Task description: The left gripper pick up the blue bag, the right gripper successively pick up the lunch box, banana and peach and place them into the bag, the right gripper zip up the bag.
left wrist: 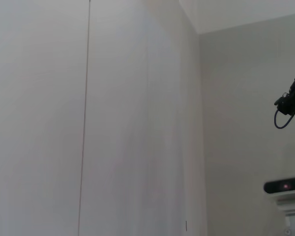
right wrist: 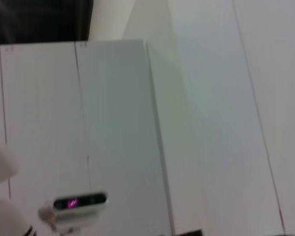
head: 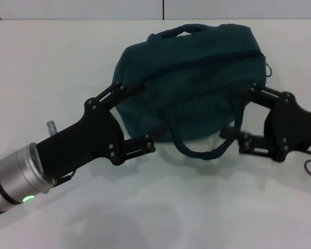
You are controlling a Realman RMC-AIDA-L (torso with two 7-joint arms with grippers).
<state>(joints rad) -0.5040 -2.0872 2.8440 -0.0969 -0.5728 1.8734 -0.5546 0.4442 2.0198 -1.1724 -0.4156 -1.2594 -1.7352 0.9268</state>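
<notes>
The blue bag (head: 197, 67) lies on the white table (head: 160, 207) at the centre of the head view. Its dark zip line runs across the top and a handle loop (head: 203, 153) hangs toward me. My left gripper (head: 135, 116) is at the bag's left end, jaws wide apart, both fingers above the bag and not touching it. My right gripper (head: 238, 110) is at the bag's right end, jaws also wide apart. The lunch box, banana and peach are out of view. Neither wrist view shows the bag.
The table's far edge meets a wall behind the bag. The left wrist view shows only walls, a camera bar (left wrist: 284, 185) and a black cabled part (left wrist: 289, 102). The right wrist view shows wall panels and a camera bar (right wrist: 81, 202).
</notes>
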